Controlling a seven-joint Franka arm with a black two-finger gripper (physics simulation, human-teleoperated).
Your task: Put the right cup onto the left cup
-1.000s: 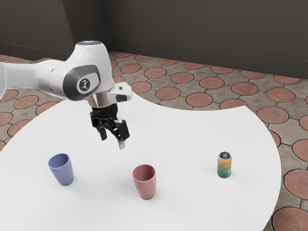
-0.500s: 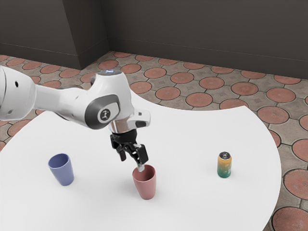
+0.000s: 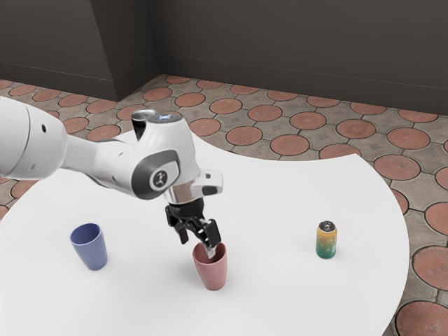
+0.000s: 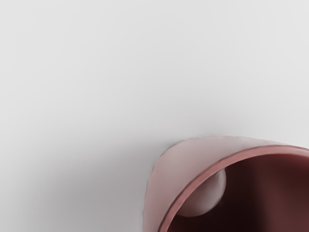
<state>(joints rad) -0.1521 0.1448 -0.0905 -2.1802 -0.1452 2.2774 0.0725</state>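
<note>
1. My fingers [image 3: 214,232] stand wide, gripping nothing, with one pale tip [image 3: 211,252] in the mouth of the pink cup [image 3: 212,273].
2. I see that cup upright on the bench [image 3: 280,199], empty-handed above it though I am.
3. By the exterior view's clock, the blue cup [image 3: 91,250] stands upright at nine from the pink one, well apart.
4. The can [image 3: 326,241] is near three.

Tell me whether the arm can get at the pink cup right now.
Probably yes. The pink cup stands upright, its mouth uncovered, with the gripper right at its rim; the blue cup and can stand well clear.
</note>
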